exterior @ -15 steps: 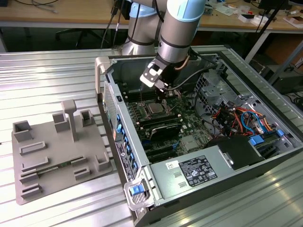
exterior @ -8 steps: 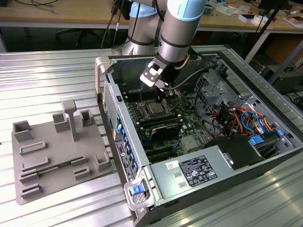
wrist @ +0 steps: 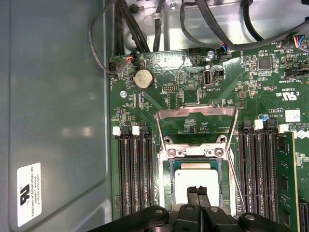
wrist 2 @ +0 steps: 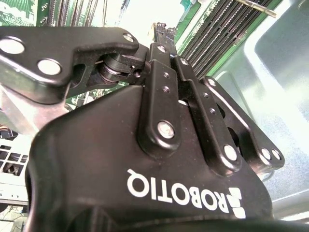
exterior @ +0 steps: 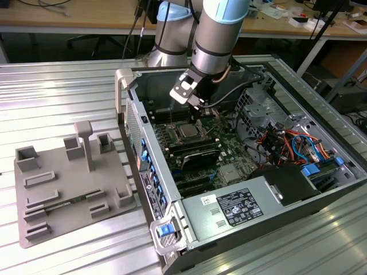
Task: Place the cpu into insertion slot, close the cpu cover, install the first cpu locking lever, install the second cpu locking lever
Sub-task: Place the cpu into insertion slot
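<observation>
The cpu [wrist: 186,181], a silvery square chip, lies flat in the insertion slot [wrist: 193,152] on the green board; in the exterior view the cpu [exterior: 188,133] sits in the middle of the open computer case. The cpu cover [wrist: 195,112] stands swung open on its hinge, its window showing the board behind it. A thin wire lever [wrist: 232,169] runs along one side of the slot. My gripper [wrist: 197,192] hangs just over the chip's top, shut, with nothing seen between its fingers. The second wrist view has the gripper [wrist 2: 161,34] pressed together above the board, and the exterior view has the gripper [exterior: 199,114] just above the socket.
Long black memory slots [wrist: 133,169] flank the socket on both sides, with a module [wrist: 285,179] seated in one. A grey case wall [wrist: 53,121] rises close by. Coloured cables [exterior: 287,143] and a power supply [exterior: 235,209] fill the case. A grey fixture tray [exterior: 63,183] lies beside it.
</observation>
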Motion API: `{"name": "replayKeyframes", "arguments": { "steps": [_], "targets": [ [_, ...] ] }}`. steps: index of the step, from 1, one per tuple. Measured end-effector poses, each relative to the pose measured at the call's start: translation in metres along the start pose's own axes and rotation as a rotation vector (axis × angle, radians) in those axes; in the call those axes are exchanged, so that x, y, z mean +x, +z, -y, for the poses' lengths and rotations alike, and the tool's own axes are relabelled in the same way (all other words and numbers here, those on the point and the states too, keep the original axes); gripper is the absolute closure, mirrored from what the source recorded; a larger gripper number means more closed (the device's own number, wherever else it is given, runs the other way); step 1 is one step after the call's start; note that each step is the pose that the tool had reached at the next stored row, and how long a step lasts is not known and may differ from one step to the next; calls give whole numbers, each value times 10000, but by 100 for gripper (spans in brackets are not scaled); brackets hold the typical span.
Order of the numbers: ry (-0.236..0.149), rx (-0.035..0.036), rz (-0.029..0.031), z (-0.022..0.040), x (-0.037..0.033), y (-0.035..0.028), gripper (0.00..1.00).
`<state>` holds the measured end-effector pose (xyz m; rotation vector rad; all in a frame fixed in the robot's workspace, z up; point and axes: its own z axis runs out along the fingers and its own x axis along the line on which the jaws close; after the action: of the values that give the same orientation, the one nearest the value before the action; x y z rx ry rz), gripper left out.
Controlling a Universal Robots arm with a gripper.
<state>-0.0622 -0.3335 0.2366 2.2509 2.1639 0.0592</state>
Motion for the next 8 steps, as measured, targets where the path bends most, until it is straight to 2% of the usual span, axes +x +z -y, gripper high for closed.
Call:
{"name": "replayKeyframes", "arguments": {
  "steps": [8],
  "targets": [
    [0,1,-27,-1,0,-19,89]
  ]
}}
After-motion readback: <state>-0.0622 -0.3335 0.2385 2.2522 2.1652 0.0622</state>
